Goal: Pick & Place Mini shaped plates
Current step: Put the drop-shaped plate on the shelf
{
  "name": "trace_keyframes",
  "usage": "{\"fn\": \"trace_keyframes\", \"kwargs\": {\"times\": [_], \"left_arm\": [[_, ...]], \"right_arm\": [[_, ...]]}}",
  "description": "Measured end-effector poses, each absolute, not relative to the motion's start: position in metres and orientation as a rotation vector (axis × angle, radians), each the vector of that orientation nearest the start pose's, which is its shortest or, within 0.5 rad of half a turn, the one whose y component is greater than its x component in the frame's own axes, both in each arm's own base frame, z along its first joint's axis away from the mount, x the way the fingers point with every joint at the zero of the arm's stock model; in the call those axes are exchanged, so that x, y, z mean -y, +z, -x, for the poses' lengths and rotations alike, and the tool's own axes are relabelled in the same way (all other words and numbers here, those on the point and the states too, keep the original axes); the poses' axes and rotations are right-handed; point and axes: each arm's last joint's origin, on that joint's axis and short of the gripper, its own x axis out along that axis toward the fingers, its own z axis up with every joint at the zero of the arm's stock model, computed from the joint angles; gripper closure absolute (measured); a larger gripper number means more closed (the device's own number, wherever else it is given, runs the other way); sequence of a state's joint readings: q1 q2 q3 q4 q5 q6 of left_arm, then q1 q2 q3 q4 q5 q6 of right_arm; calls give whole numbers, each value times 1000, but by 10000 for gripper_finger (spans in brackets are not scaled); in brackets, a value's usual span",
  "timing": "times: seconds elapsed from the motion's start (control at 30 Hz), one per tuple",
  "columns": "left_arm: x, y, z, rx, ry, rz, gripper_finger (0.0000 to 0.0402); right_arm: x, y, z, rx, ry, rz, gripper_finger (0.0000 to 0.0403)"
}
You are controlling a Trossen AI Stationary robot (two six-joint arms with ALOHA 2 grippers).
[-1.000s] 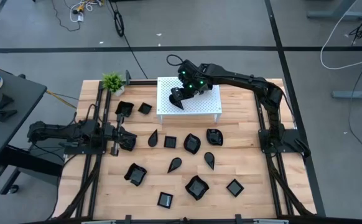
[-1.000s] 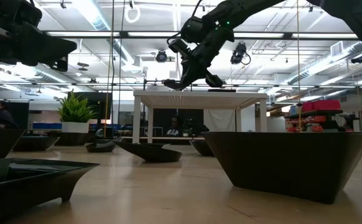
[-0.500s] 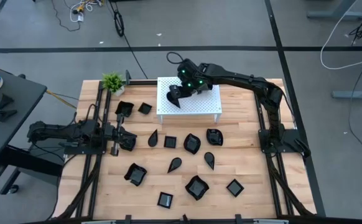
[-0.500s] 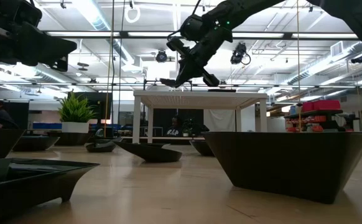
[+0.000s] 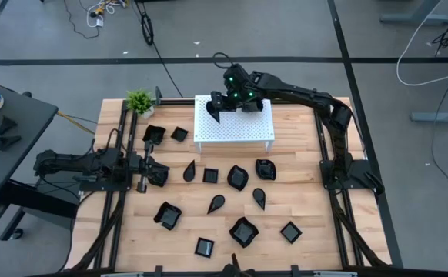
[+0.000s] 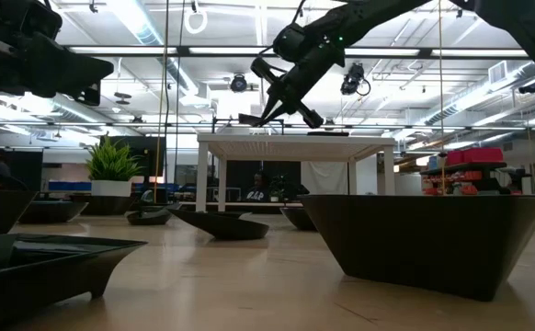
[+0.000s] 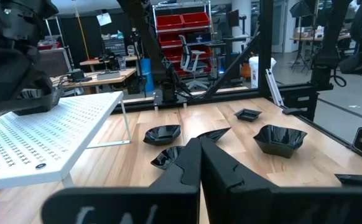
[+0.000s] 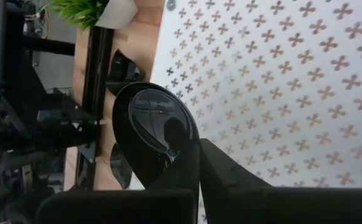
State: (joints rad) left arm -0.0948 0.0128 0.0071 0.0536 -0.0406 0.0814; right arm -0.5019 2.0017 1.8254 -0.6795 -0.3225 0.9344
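Right end effector (image 5: pixel 218 108) clamped, raised.

**Black Plates Dot the Table**

One teardrop plate (image 5: pixel 217 108) is pinched on edge above the white stand (image 5: pixel 239 132). A dozen other glossy plates (image 5: pixel 237 178), square, leaf and wavy-rimmed, lie upright and apart across the wooden table (image 5: pixel 301 192).

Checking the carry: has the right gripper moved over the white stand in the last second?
Yes. The right gripper, holding a black plate, moved toward the white perforated stand's far edge.
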Motion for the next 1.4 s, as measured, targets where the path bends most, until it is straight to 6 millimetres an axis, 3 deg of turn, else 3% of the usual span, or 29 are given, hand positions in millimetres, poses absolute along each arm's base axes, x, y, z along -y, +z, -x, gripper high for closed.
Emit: {"fn": "trace_keyframes", "kwargs": {"times": [0.27, 0.5, 0.7, 0.97, 1.4], "left_arm": [[8, 170, -98, 50, -52, -78, 399], [8, 170, -98, 50, -52, -78, 399], [8, 170, -98, 50, -52, -78, 399], [8, 170, -98, 49, -52, -78, 399], [8, 170, -98, 49, -52, -78, 399]], "right_arm": [[197, 288, -397, -696, -492, -1174, 399], [180, 290, -389, -847, -405, -1042, 399], [172, 299, -371, -965, -394, -902, 399], [164, 311, -349, -993, -399, -807, 399], [147, 298, -305, -1012, -405, -804, 399]]}}
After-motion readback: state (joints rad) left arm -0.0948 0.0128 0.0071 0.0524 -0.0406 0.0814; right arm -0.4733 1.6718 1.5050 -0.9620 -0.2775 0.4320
